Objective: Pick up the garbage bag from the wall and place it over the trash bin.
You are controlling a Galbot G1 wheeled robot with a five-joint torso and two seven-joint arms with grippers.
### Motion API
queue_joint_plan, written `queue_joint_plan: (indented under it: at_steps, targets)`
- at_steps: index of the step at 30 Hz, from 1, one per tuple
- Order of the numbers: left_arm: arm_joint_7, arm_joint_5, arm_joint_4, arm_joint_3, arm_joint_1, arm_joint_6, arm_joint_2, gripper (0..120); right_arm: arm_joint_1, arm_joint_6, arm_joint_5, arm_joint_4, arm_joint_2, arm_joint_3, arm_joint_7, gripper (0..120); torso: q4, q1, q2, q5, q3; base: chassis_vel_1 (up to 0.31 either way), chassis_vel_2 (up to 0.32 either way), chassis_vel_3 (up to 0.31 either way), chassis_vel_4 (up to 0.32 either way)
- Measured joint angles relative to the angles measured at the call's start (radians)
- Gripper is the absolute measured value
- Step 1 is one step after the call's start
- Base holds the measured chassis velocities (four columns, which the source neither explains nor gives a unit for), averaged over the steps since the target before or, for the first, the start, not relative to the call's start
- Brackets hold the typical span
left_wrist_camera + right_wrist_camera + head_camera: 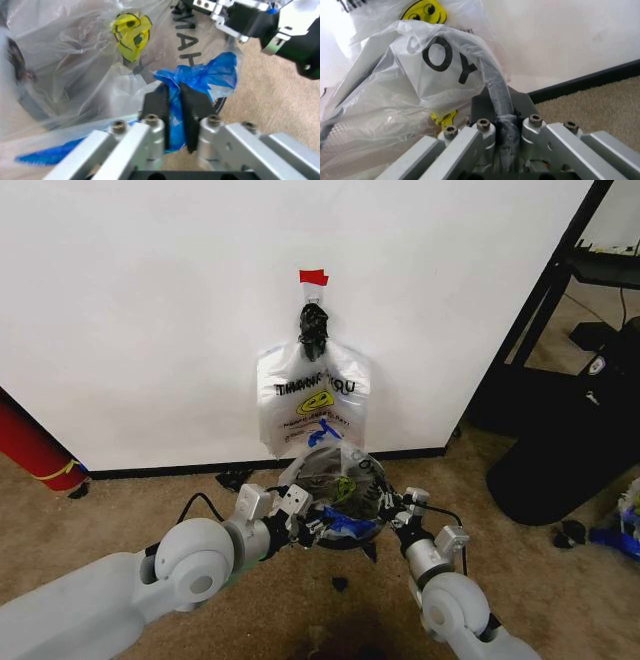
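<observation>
Blue plastic of the garbage bag (200, 77) is pinched in my left tool (172, 112). My right tool (502, 129) clamps the bag against the trash bin (495, 84) rim; the mesh shows through the bag. Beyond, a same-print bag hangs on the wall (150, 300), lettering mirrored.

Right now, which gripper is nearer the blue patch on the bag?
Left. The left gripper is clamped on the blue patch; the right gripper sits across the trash bin from it.
</observation>
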Motion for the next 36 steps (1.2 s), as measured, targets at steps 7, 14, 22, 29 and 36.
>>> queue_joint_plan:
  at_steps: [7, 14, 22, 29, 36]
  targets:
    - [-0.009, -0.001, -0.045, -0.005, 0.039, -0.036, 0.0, 0, 0.0, -0.025, 0.081, 0.014, 0.023, 0.032, 0.059, 1, 0.0, 0.0, 0.0, 0.0001, 0.0, 0.0, 0.0, 0.0, 0.0]
    - [0.003, 0.039, -0.083, -0.04, 0.162, -0.057, 0.003, 0, 0.001, -0.057, 0.175, 0.033, 0.038, 0.056, 0.125, 1, 0.0004, 0.0, 0.0, -0.0001, 0.0, 0.0, 0.0, 0.0, 0.0]
    - [0.024, 0.132, -0.006, -0.037, 0.221, -0.076, -0.046, 0, -0.005, -0.092, 0.259, 0.07, 0.039, 0.068, 0.165, 1, 0.0, 0.0, 0.0, 0.0001, 0.0, 0.0, 0.0, 0.0, 0.0]
    - [0.04, 0.186, 0.089, -0.014, 0.208, -0.087, -0.071, 0, -0.013, -0.108, 0.302, 0.078, 0.024, 0.092, 0.173, 1, -0.0002, 0.0, 0.0, 0.0001, 0.0, 0.0, 0.0, 0.0, 0.0]
    - [0.053, 0.239, 0.157, 0.0, 0.206, -0.103, -0.087, 0, -0.014, -0.115, 0.324, 0.088, 0.014, 0.103, 0.172, 1, 0.0001, 0.0, 0.0, 0.0, 0.0, 0.0, 0.0, 0.0, 0.0]
